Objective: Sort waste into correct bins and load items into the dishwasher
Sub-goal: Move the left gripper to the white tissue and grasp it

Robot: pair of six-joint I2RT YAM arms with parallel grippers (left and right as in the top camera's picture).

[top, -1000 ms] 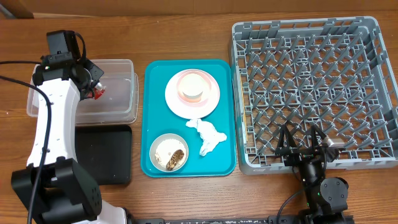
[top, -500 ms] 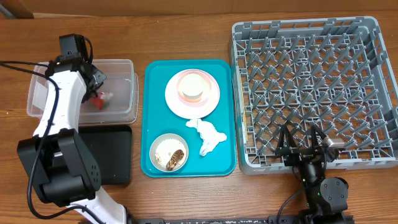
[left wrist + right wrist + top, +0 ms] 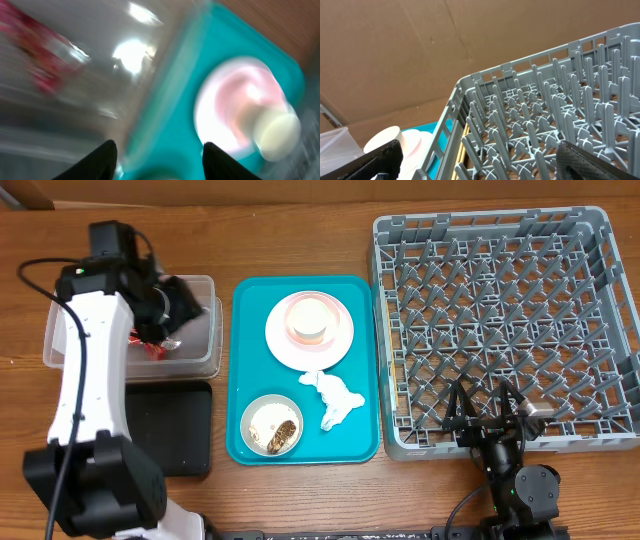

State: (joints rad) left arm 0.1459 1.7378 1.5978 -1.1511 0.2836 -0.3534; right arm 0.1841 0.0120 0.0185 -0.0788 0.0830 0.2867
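Observation:
The red wrapper (image 3: pixel 156 349) (image 3: pixel 41 75) lies loose inside the clear bin (image 3: pixel 205 352). My left gripper (image 3: pixel 185 306) (image 3: pixel 160 161) hovers above that bin's right side, open and empty; its view is motion-blurred. The black tray bin (image 3: pixel 172 426) sits just in front. On the teal tray (image 3: pixel 250 300) a white plate (image 3: pixel 282 342) carries a pinkish bowl (image 3: pixel 330 312) (image 3: pixel 232 100) with a small white cup (image 3: pixel 310 330) (image 3: pixel 277 132) on it. The white napkin (image 3: pixel 336 400) lies beside a white bowl (image 3: pixel 272 425) holding food scraps. My right gripper (image 3: pixel 486 412) (image 3: pixel 480 165) stands open at the grey dish rack's (image 3: pixel 500 310) (image 3: pixel 545 110) front edge.
The teal tray (image 3: pixel 175 125) lies between the bins and the rack. A black cable runs along the left arm. A brown cardboard wall (image 3: pixel 420 50) rises behind the rack. Bare wooden table (image 3: pixel 300 490) runs along the front.
My left gripper has opened and let go of the red wrapper, which now lies in the clear bin. The left arm has swung right toward the teal tray. The right arm is still.

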